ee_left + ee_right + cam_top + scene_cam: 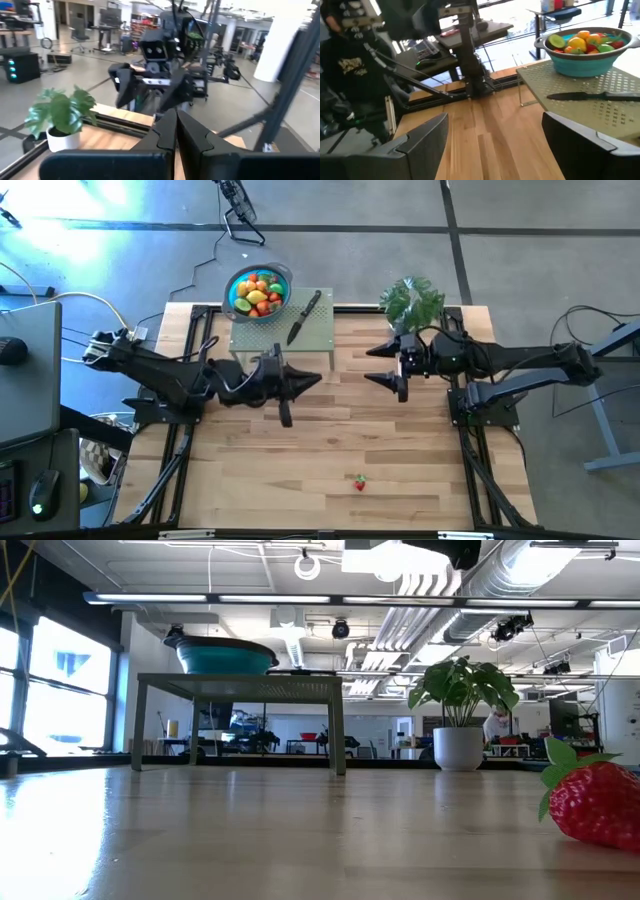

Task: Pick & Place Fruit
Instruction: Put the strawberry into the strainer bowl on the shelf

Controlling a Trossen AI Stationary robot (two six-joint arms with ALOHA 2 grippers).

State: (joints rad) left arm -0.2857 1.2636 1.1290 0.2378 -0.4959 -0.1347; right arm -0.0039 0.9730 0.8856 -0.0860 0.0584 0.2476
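So I count 1 wood table [400, 470], 1 perforated stand [340, 330], 1 plant [412, 300], 1 blue bowl [240, 308] piled w/ fruit [258, 292], 1 knife [304, 316] beside it. L gripper [318, 380] mid-table, jaws pressed together, empty; R gripper [372, 366] spread, empty. 1 strawberry [359, 482] alone near table's front edge.

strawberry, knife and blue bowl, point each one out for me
strawberry [359, 482], high view, on its red body
knife [303, 316], high view, middle of its length
blue bowl [236, 303], high view, on its rim
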